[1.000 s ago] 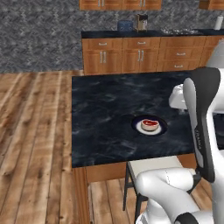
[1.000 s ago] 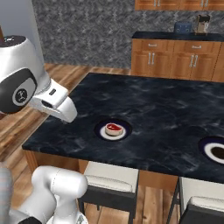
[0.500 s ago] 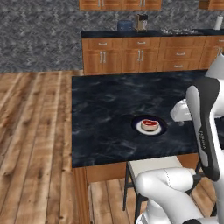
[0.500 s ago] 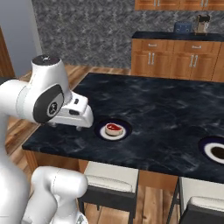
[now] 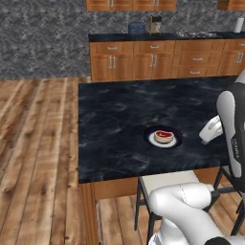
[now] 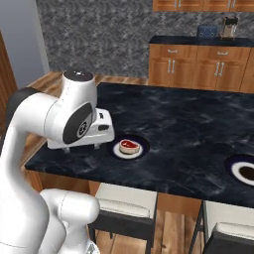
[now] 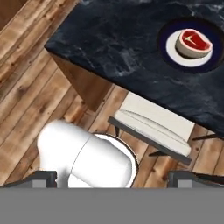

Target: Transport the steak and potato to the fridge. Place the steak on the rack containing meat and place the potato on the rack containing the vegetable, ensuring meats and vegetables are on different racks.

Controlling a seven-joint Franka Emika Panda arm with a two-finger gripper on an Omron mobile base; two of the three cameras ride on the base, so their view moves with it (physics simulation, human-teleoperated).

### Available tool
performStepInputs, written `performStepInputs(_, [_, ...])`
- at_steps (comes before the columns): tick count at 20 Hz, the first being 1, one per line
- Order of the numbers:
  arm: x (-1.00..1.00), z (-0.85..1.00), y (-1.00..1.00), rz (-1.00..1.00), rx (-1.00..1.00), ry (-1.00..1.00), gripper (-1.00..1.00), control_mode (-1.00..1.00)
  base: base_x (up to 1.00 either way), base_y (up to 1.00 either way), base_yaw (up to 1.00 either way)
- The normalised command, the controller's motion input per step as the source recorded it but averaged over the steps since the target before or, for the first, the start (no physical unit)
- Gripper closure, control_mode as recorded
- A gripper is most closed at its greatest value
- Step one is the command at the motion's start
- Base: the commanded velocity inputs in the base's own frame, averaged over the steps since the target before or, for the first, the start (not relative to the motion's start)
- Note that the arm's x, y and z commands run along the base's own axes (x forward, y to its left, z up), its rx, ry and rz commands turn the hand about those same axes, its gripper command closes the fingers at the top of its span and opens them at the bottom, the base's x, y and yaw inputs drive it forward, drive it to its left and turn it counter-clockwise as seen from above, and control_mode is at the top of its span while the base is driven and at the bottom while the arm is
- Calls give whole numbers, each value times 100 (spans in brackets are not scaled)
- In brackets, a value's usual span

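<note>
- Steak sits on a small white plate with a dark rim, on the black marble counter — up and to the right of the gripper in the hand view, apart from it.
- Gripper stands wide open, holding nothing — its fingertips hang over a pale-cushioned stool and wood floor beside the counter edge.
</note>
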Motion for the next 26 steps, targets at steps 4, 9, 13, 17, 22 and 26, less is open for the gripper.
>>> performStepInputs(4, [22, -8, -22, 43, 0, -1, -100, -100, 0, 0, 0])
performStepInputs(9, [30, -14, 0, 37, -1, -8, -100, -100, 0, 0, 0])
performStepInputs(13, [50, -26, 0, 33, 0, -9, -100, -100, 0, 0, 0])
performStepInputs(17, [55, -38, -11, 34, 0, -2, -100, -100, 0, 0, 0])
performStepInputs(22, [46, -35, -31, 40, 0, 0, -100, -100, 0, 0, 0])
performStepInputs(26, [32, -20, -30, 26, 0, -2, -100, -100, 0, 0, 0])
